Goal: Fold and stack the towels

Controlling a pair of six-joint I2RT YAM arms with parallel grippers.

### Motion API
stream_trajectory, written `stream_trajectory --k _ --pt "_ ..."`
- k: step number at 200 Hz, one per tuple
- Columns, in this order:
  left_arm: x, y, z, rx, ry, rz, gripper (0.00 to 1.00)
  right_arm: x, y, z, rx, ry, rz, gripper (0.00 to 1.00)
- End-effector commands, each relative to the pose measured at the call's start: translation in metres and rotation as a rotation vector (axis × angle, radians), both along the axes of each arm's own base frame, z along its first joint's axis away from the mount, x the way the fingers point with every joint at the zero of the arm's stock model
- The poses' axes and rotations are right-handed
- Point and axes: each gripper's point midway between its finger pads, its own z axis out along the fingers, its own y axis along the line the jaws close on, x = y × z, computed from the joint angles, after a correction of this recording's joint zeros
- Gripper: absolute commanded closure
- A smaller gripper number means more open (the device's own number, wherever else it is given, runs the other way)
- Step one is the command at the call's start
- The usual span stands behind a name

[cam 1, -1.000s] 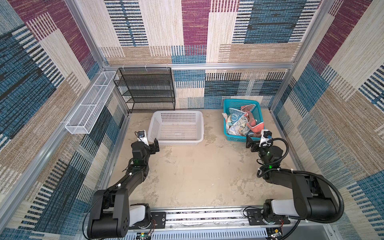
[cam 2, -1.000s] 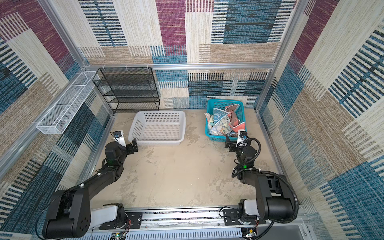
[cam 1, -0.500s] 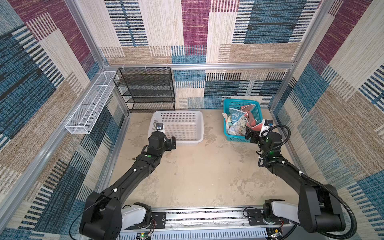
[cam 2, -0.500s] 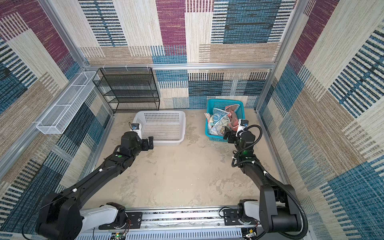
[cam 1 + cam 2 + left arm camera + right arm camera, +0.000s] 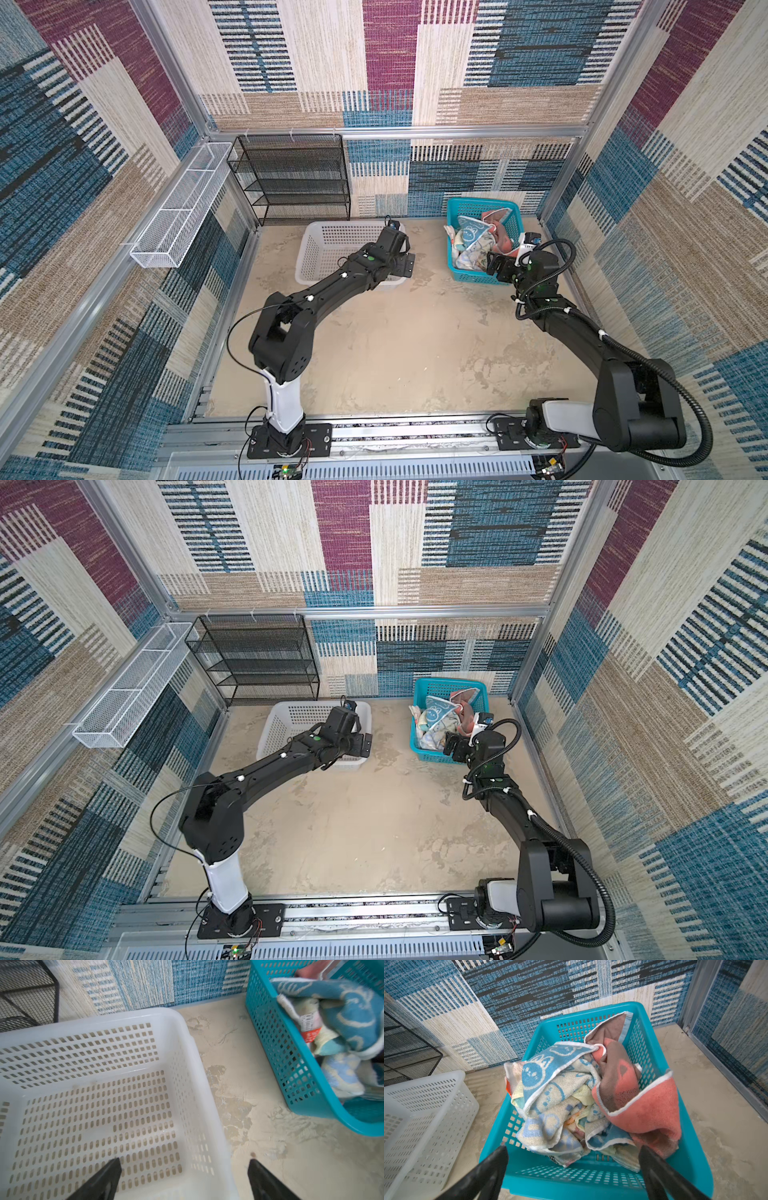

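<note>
My right gripper [image 5: 573, 1148] has its 2 black jaws spread wide with nothing between them. It hangs above the near rim of the teal perforated plastic basket [image 5: 591, 1186], aimed at the heap inside. My left gripper [image 5: 184, 1161] is equally spread and empty, with 1 jaw over the floor of the white perforated plastic basket [image 5: 124, 1015] and the other over the mottled beige tabletop [image 5: 239, 1064] beside it.

The small crumpled terry towels [image 5: 571, 1095] all lie tangled in the teal basket, none folded. A blue-and-white cartoon-face one sits on top, and a coral-and-brown one drapes over a side wall. I can't tell how many are buried underneath.

My worry is a deep pinch. Catching 2 layers could drag neighbouring cloths out, and a snag on the perforations could tip or slide that light-looking basket.
</note>
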Motion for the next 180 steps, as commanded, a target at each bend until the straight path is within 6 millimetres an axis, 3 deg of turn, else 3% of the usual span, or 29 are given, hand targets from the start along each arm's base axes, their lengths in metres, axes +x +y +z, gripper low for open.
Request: stream_trajectory --k 1,25,54,104,180 --pt "-0.004 0.004 -0.025 0.072 0.113 0.042 0.0 0.004 0.008 0.002 0.025 0.001 0.036 0.0" --pt "0.002 0.003 -0.039 0.117 0.155 0.056 0.0 0.007 0.01 0.001 0.027 0.005 0.043 0.0" --pt "0.004 0.023 -0.047 0.202 0.169 0.113 0.0 0.01 0.011 0.004 0.026 0.0 0.047 0.0" --pt "0.003 0.084 -0.052 0.228 0.203 0.224 0.0 0.02 0.01 0.002 0.014 0.014 0.04 0.0" --pt "-0.005 0.178 -0.045 0.242 0.202 0.395 0.0 0.064 0.02 -0.001 -0.013 0.068 0.069 0.0"
